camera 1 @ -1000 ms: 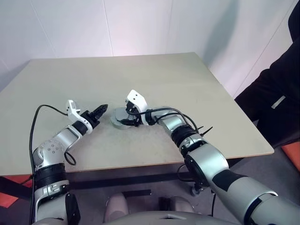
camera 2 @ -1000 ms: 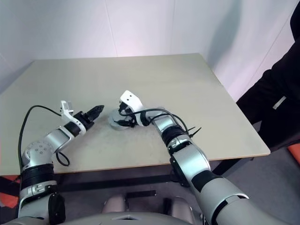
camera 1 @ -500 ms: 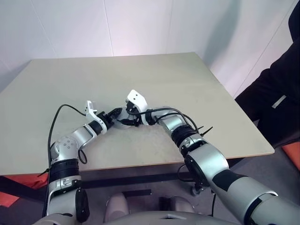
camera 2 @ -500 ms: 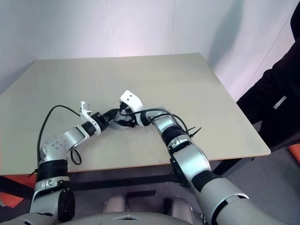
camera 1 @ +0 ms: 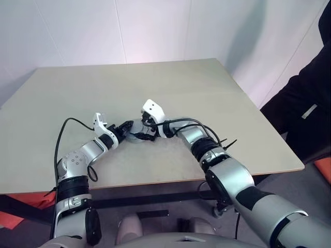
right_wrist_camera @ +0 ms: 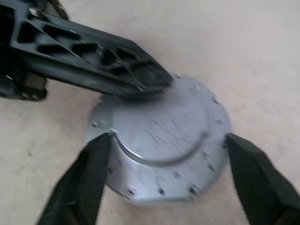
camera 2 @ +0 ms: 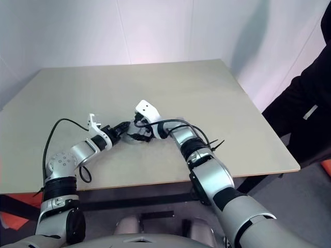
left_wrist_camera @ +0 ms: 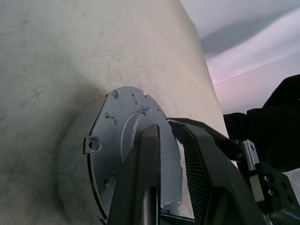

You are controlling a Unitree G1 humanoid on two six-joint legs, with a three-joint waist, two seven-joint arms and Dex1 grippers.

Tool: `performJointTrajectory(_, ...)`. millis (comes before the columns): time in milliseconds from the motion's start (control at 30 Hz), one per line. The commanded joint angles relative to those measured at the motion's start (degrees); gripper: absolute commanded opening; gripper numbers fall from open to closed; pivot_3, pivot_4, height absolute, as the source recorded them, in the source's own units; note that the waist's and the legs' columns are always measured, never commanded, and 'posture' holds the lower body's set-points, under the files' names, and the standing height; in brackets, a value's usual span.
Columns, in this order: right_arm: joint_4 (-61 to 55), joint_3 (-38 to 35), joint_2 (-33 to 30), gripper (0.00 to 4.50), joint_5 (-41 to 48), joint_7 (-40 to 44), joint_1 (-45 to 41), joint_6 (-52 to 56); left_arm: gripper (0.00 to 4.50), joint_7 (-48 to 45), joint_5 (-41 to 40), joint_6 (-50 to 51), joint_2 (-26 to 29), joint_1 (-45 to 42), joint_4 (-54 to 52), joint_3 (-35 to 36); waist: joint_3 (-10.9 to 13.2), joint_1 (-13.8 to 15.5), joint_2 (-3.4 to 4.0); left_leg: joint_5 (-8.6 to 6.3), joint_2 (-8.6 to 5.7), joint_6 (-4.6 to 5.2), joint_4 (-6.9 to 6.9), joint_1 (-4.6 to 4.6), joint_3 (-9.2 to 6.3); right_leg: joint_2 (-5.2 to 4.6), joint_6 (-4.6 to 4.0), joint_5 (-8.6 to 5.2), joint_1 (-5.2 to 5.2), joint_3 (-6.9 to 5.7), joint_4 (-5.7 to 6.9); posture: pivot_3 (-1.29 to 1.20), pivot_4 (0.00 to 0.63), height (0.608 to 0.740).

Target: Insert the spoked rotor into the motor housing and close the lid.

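So the left pincer [camera 1: 125,128] has been swung in from the side and is now nearly closed, pressed against the lid [right_wrist_camera: 161,140], which is sat mid-surface [camera 1: 170,88] over the housing. The right pincer [right_wrist_camera: 164,180] has been spread wide around the lid, nothing gripped. Closing looks almost done. One lid, two pincers counted; rotor presumably hidden inside

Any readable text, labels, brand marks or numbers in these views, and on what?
None can be read. The lid shows only screw holes and scratches, no lettering. The table is plain. Neither the left hand nor the right hand carries a legible mark.
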Motion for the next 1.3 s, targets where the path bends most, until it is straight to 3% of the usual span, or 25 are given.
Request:
performJointTrajectory(33,2.05,0.57,-0.79,4.47,-1.98,-2.47,0.78,1.45,0.82,1.64,1.39,1.1,-0.12,1.11,0.87,-0.51,0.0,-0.38,0.02,0.0,0.0,0.0,-0.01,0.0,0.0,0.0,0.0,0.0,-0.03,0.0,0.0,0.0,0.0,0.74)
performJointTrajectory(233,2.06,0.33,-0.99,4.47,-2.19,-3.82,0.53,1.34,0.82,1.17,1.39,1.3,-0.16,0.86,0.77,-0.84,0.02,-0.7,0.07,0.0,0.02,0.0,-0.11,0.01,0.0,0.02,0.01,-0.01,-0.15,-0.14,-0.06,0.0,0.0,0.74)
performJointTrajectory(333,0.91,-0.15,-1.19,4.47,-1.41,-3.05,0.44,2.06,0.82,1.1,1.67,1.16,0.02,0.7,1.2,-0.92,0.11,-0.82,0.27,-0.01,0.15,0.02,-0.17,0.0,-0.06,0.05,0.02,-0.01,-0.02,-0.47,-0.66,0.0,0.0,0.74)
performJointTrajectory(433,-3.34,-0.23,-1.94,4.47,-0.27,0.51,1.34,3.3,0.82,1.13,1.63,1.29,0.14,0.85,1.13,-0.91,0.13,-0.88,0.3,-0.04,0.2,0.07,-0.46,0.0,-0.11,0.03,0.03,0.0,0.18,-0.88,-1.64,0.0,0.0,0.74)
performJointTrajectory(533,-10.32,-0.81,-3.1,4.47,1.83,4.51,3.23,7.23,0.82,1.17,1.54,1.42,0.2,1.02,0.95,-0.88,0.16,-0.88,0.18,-0.08,0.14,0.13,-0.46,0.01,-0.09,-0.05,0.03,0.0,0.25,-0.89,-1.81,0.0,0.0,0.74)
performJointTrajectory(700,-22.5,-5.58,-4.76,4.47,9.32,7.31,5.33,24.09,0.82,0.81,1.75,1.39,0.48,0.95,1.19,-0.85,0.16,-0.64,0.14,-0.07,0.13,0.12,-0.74,-0.06,-0.03,-0.02,0.03,0.01,0.02,-0.72,-1.73,0.0,0.0,0.74)
performJointTrajectory(900,-23.89,-16.57,-4.22,4.47,19.58,0.9,2.17,47.66,0.82,0.09,2.27,0.6,0.99,0.81,2.25,-0.71,0.1,-0.21,0.08,-0.1,-0.11,-0.02,-1.05,-0.03,0.09,0.03,0.0,0.05,-0.19,-0.1,-0.85,0.0,0.0,0.74)
performJointTrajectory(1067,-22.45,-23.24,-2.96,4.47,24.51,-5.78,-0.21,58.54,0.82,0.09,2.12,0.5,1.15,1.22,1.71,-0.49,0.08,-0.08,0.12,-0.24,0.0,-0.37,-1.21,-0.33,0.1,0.13,-0.57,0.21,-0.47,-0.11,-0.74,0.0,0.0,0.74)
performJointTrajectory(1233,-25.1,-25.06,-0.84,4.47,27.17,-10.42,0.33,66.0,0.82,-0.27,2.23,-0.12,2.03,1.15,2.03,0.1,0.08,-0.07,0.11,-0.25,-0.01,-0.47,-1.18,-0.35,0.12,0.12,-0.54,0.18,-0.47,-0.1,-0.76,0.0,0.0,0.74)
performJointTrajectory(1300,-27.23,-25.03,0.26,4.47,28.33,-11.73,1.25,68.98,0.82,-0.02,2.03,-0.23,2.25,1.05,1.76,0.36,0.07,-0.03,0.11,-0.23,0.0,-0.52,-1.18,-0.31,0.12,0.12,-0.16,-0.03,-0.46,-0.1,-0.75,0.0,0.0,0.74)
